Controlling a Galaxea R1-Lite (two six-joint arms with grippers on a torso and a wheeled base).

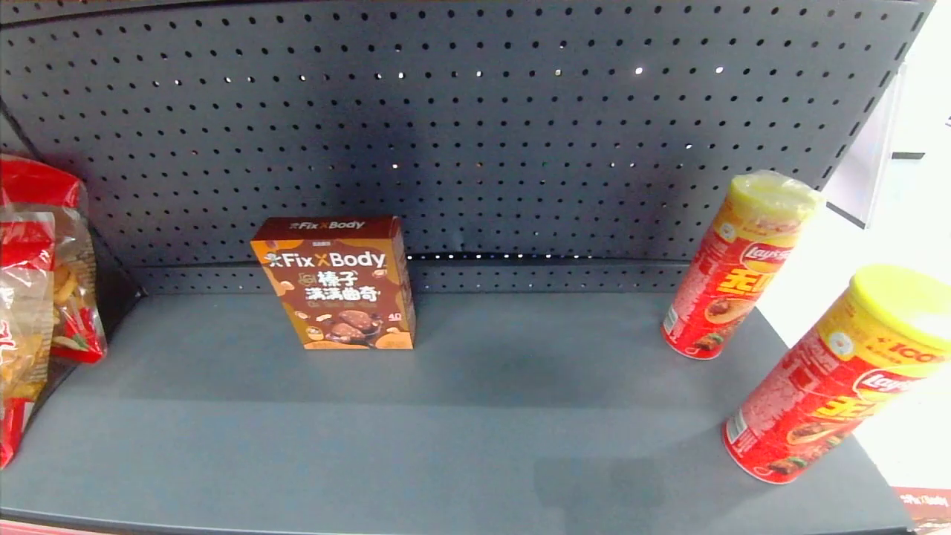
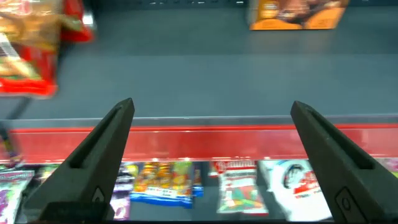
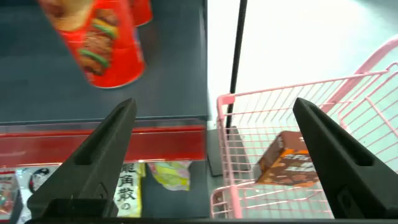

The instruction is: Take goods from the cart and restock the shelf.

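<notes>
A brown and orange cookie box [image 1: 338, 282] stands upright on the grey shelf [image 1: 446, 416], near the pegboard back; its lower part also appears in the left wrist view as the cookie box [image 2: 297, 15]. Two red chip cans with yellow lids stand at the shelf's right end, the far can [image 1: 735, 267] and the near can [image 1: 832, 379]. My left gripper [image 2: 211, 109] hangs open in front of the shelf's red edge. My right gripper [image 3: 214, 109] is open too, near the shelf's right corner. Beside that corner stands a pink wire cart [image 3: 298, 149] with a brown box [image 3: 291, 160] inside.
Red snack bags [image 1: 33, 297] crowd the shelf's left end. A lower shelf holds several packaged goods [image 2: 186, 183]. A dark upright post [image 3: 236, 59] stands between shelf and cart. The shelf's middle, between cookie box and cans, is bare.
</notes>
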